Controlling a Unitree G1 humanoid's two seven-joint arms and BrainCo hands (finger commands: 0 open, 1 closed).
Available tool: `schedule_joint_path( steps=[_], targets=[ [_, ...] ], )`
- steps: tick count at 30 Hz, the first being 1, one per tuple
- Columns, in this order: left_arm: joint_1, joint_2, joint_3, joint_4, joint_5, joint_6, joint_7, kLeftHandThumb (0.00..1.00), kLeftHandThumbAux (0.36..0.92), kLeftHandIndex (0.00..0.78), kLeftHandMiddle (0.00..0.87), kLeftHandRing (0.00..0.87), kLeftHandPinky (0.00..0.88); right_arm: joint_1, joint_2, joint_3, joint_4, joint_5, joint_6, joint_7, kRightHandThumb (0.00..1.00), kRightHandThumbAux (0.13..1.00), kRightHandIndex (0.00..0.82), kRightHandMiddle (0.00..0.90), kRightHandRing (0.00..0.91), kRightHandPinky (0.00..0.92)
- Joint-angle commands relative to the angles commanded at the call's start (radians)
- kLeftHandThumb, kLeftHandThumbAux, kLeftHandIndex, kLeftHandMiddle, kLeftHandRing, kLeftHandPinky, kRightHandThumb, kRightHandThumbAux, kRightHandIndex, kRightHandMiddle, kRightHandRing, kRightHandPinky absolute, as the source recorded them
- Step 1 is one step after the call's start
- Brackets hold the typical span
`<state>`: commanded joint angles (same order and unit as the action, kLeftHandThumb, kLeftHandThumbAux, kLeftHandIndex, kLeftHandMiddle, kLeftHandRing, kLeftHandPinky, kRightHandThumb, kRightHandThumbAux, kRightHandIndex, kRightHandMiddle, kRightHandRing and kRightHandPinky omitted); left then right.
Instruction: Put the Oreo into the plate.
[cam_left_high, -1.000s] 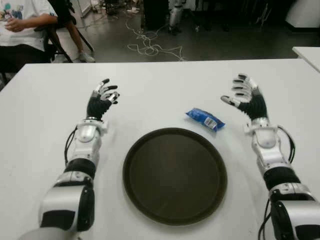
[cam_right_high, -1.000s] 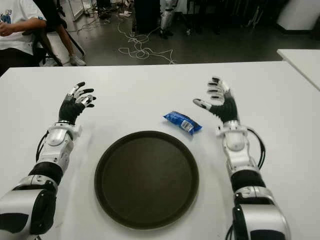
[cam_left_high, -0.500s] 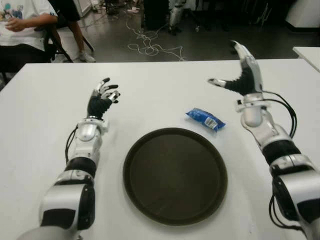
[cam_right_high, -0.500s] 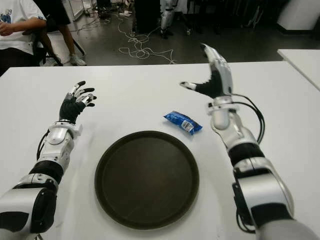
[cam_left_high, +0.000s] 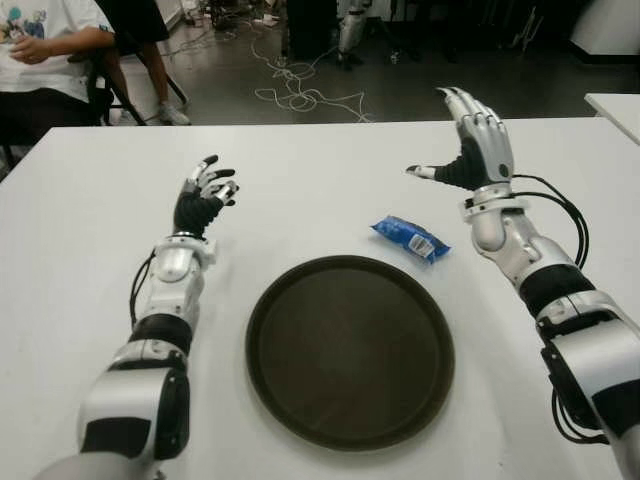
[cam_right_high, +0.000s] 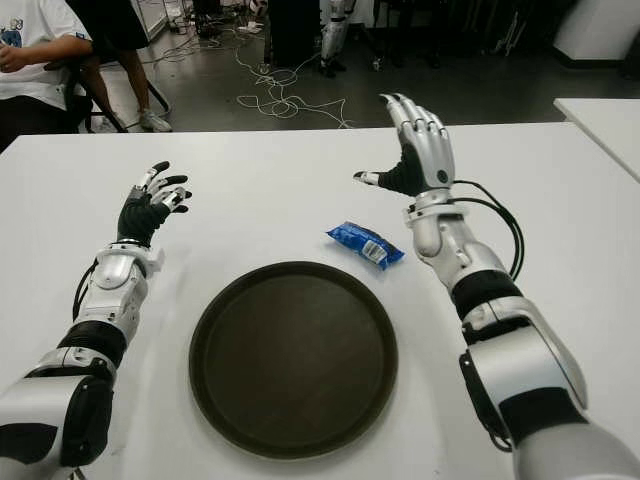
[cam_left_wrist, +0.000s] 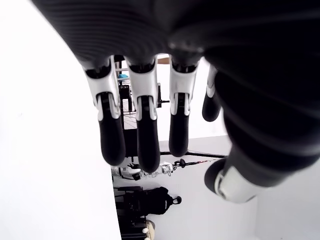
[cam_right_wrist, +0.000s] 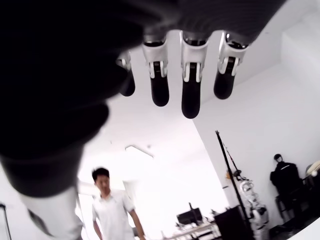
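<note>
A blue Oreo packet (cam_left_high: 411, 238) lies flat on the white table (cam_left_high: 320, 170), just past the far right rim of the round dark plate (cam_left_high: 350, 350). My right hand (cam_left_high: 466, 150) is raised above the table, behind and to the right of the packet, fingers spread upward and thumb pointing left, holding nothing. In the right wrist view its fingers (cam_right_wrist: 191, 95) are extended with nothing between them. My left hand (cam_left_high: 204, 192) shows left of the plate, fingers loosely open and empty; its wrist view shows the fingers (cam_left_wrist: 145, 135) holding nothing.
A seated person (cam_left_high: 45, 55) is at the far left corner beyond the table. Cables (cam_left_high: 295, 90) lie on the dark floor behind. A second white table edge (cam_left_high: 615, 105) shows at the far right. Another person (cam_right_wrist: 112, 205) appears in the right wrist view.
My right hand has swung higher up, then shifted slightly left toward the packet with its fingers spreading. The left hand, packet and plate have not moved.
</note>
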<state>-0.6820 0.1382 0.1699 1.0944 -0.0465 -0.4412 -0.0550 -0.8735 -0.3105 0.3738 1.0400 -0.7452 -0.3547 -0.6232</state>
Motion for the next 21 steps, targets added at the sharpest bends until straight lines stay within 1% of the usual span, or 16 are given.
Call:
schedule_joint_path(
  steps=[3, 6, 10, 13, 14, 16, 17, 19, 20, 21],
  targets=[
    [0.001, 0.001, -0.001, -0.001, 0.001, -0.001, -0.002, 0.454, 0.712, 0.133, 0.269, 0.328, 0.395, 0.005, -0.003, 0.021, -0.028, -0.011, 0.03, 0.025, 0.0, 0.757, 0.133, 0.183, 0.213, 0.242],
    [0.003, 0.003, -0.003, -0.002, 0.002, -0.002, -0.006, 0.449, 0.703, 0.133, 0.265, 0.328, 0.393, 0.015, -0.002, 0.054, -0.072, -0.036, 0.078, 0.066, 0.0, 0.759, 0.141, 0.189, 0.218, 0.247],
    [0.004, 0.005, -0.006, -0.003, 0.006, -0.002, -0.009, 0.451, 0.698, 0.132, 0.258, 0.324, 0.384, 0.025, 0.017, 0.096, -0.104, -0.07, 0.147, 0.091, 0.0, 0.77, 0.165, 0.207, 0.233, 0.257],
    [0.006, 0.006, -0.007, -0.004, 0.005, -0.002, -0.011, 0.458, 0.696, 0.132, 0.257, 0.325, 0.391, 0.031, 0.024, 0.11, -0.115, -0.076, 0.176, 0.093, 0.0, 0.78, 0.174, 0.218, 0.246, 0.265],
    [0.007, 0.006, -0.007, -0.005, 0.005, -0.003, -0.011, 0.459, 0.695, 0.132, 0.257, 0.325, 0.391, 0.029, 0.041, 0.125, -0.105, -0.089, 0.216, 0.103, 0.0, 0.781, 0.175, 0.219, 0.248, 0.266],
    [0.008, 0.006, -0.008, -0.007, 0.005, -0.005, -0.013, 0.459, 0.688, 0.132, 0.261, 0.33, 0.397, 0.025, 0.067, 0.147, -0.091, -0.107, 0.28, 0.128, 0.0, 0.809, 0.237, 0.284, 0.326, 0.34],
    [0.009, 0.006, -0.008, -0.007, 0.005, -0.005, -0.013, 0.459, 0.687, 0.133, 0.263, 0.331, 0.398, 0.023, 0.074, 0.154, -0.089, -0.112, 0.302, 0.139, 0.0, 0.82, 0.268, 0.314, 0.364, 0.372],
    [0.009, 0.006, -0.008, -0.008, 0.005, -0.004, -0.015, 0.459, 0.686, 0.133, 0.265, 0.331, 0.4, 0.018, 0.085, 0.166, -0.085, -0.116, 0.336, 0.171, 0.0, 0.83, 0.295, 0.339, 0.398, 0.4],
    [0.009, 0.006, -0.008, -0.008, 0.004, -0.004, -0.016, 0.457, 0.685, 0.133, 0.265, 0.329, 0.398, 0.014, 0.091, 0.172, -0.081, -0.119, 0.353, 0.187, 0.0, 0.841, 0.33, 0.37, 0.435, 0.428],
    [0.009, 0.006, -0.008, -0.008, 0.004, -0.002, -0.019, 0.456, 0.685, 0.133, 0.265, 0.328, 0.398, 0.004, 0.107, 0.187, -0.056, -0.13, 0.389, 0.22, 0.0, 0.845, 0.343, 0.381, 0.448, 0.438]
  ],
)
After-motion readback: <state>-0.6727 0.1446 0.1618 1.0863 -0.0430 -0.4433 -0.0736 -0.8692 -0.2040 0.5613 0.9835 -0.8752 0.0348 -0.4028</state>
